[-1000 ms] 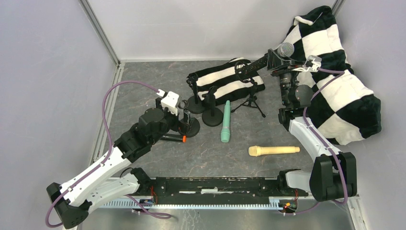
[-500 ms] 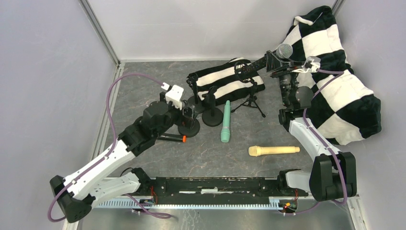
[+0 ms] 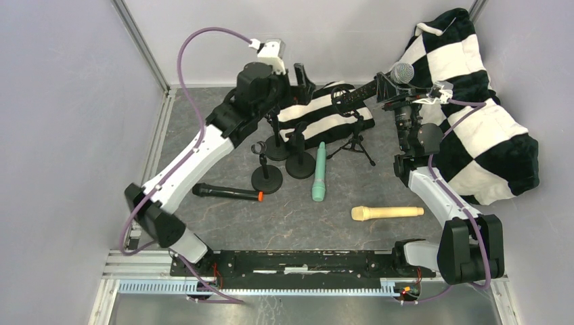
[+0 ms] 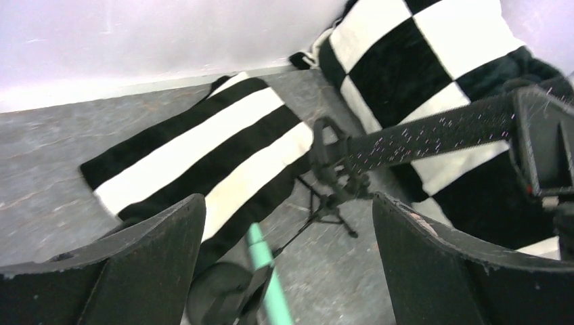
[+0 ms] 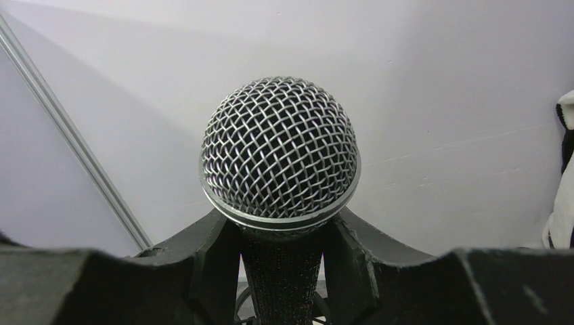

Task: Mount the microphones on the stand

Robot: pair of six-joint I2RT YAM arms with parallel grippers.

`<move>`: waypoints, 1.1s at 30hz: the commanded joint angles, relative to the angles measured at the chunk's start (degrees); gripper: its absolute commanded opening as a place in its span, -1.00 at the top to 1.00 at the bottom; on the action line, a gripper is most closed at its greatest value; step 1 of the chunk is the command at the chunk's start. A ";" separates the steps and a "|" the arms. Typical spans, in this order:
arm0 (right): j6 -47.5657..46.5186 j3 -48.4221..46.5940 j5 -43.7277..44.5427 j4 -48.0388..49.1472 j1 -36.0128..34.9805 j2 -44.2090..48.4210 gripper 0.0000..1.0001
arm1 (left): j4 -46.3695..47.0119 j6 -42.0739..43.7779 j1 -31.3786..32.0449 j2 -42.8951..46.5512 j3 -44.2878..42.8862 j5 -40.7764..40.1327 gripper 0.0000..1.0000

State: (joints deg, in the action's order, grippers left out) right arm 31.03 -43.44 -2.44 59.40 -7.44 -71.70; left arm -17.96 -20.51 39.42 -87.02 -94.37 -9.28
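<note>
Right claw (image 5: 281, 264) grips the black microphone with silver mesh head (image 5: 279, 152); left claw (image 4: 288, 261) gapes wide above the striped black-and-white cloth (image 4: 203, 142).

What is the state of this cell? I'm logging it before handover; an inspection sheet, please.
Surface: grey mottled table.
Job's things: mesh microphone at tripod stand clip; mint microphone, cream microphone, orange-ringed microphone lying flat; three round-base stands unfilled.
Clutter: striped cloth, checkered blanket.
Grippers: left gripper open, holding nothing; right gripper shut on mesh microphone.
Cables: purple cables on both arms.
Surroundings: pale walls; nothing else seen.
</note>
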 commanded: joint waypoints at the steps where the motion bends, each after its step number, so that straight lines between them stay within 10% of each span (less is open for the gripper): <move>1: -0.97 0.46 -0.64 0.72 -0.04 0.06 0.99 | -0.56 -6.13 -0.57 -8.56 -9.67 6.06 -0.92; 10: -0.60 0.37 -0.55 0.11 -0.03 -0.05 0.99 | -1.38 -10.13 -1.37 -22.93 -24.22 12.23 -0.71; 33: 0.01 0.43 -1.38 0.00 -0.04 -0.19 1.00 | 1.53 -14.99 -2.77 -33.06 -25.53 22.19 0.50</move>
State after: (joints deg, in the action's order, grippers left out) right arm 31.27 -43.44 -2.59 59.09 -7.44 -71.70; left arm -18.33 -33.58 36.60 -119.37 -118.13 10.85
